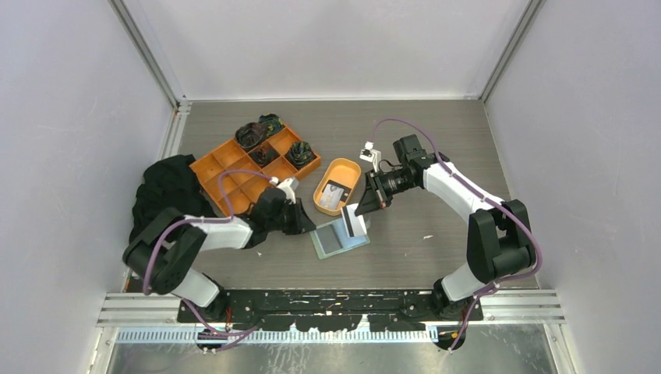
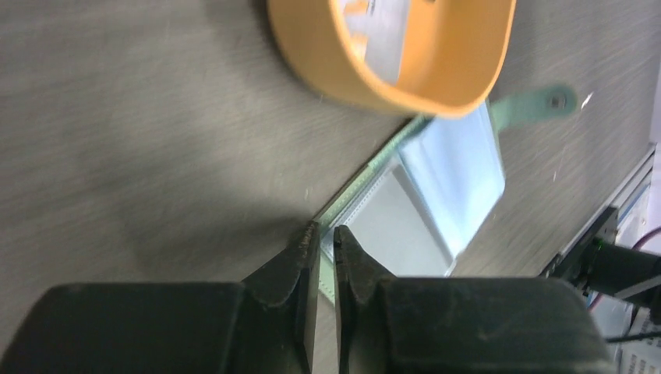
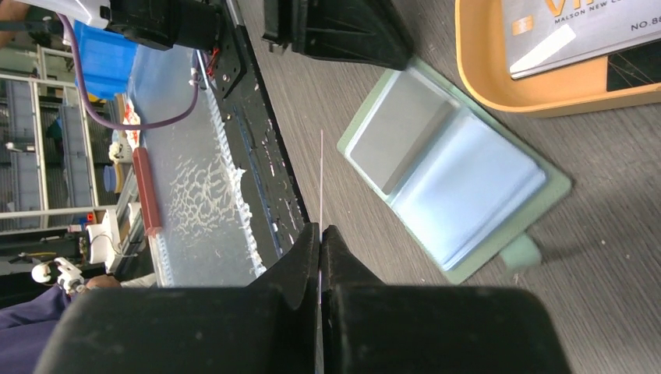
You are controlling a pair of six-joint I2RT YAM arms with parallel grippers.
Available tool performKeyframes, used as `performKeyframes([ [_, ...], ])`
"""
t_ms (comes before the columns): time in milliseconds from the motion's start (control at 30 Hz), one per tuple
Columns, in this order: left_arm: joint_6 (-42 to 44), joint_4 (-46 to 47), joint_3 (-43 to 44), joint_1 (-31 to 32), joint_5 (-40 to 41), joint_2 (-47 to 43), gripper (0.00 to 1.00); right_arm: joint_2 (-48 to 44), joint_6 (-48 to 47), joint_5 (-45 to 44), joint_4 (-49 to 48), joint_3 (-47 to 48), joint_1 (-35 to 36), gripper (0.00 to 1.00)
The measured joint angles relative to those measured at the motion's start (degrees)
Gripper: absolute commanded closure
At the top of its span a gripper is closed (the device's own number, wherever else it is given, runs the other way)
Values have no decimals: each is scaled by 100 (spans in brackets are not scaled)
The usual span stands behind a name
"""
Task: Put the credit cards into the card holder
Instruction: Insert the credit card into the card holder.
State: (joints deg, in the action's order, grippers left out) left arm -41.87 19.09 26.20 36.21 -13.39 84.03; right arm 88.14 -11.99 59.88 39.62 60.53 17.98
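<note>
The sage-green card holder [image 1: 341, 238] lies open on the table, its glossy pockets [image 3: 444, 171] facing up and its tab [image 2: 538, 105] sticking out. My left gripper [image 2: 326, 234] is nearly closed, pinching the holder's stitched left edge [image 2: 355, 191]. My right gripper [image 3: 320, 230] is shut on a pale credit card [image 1: 354, 221], held upright over the holder's far edge; the right wrist view shows this card [image 3: 321, 179] edge-on as a thin line. Another credit card [image 1: 333, 195] rests in the orange oval dish [image 1: 348, 167].
An orange compartment tray [image 1: 234, 183] with dark bundles in its far cells stands at the back left. A black cloth [image 1: 167, 191] lies beside it, behind my left arm. The oval dish's wall [image 2: 436, 86] sits close to the holder's far side.
</note>
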Motion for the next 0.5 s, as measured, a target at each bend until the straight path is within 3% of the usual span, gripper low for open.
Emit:
performKeyframes([
  [167,-129,216,691,-13,31,800,88,0,-52,-26,103,4,-39,99],
  [500,13,-85,1611,-48,227,1432,83,55,-138,-96,225,57,-46,99],
])
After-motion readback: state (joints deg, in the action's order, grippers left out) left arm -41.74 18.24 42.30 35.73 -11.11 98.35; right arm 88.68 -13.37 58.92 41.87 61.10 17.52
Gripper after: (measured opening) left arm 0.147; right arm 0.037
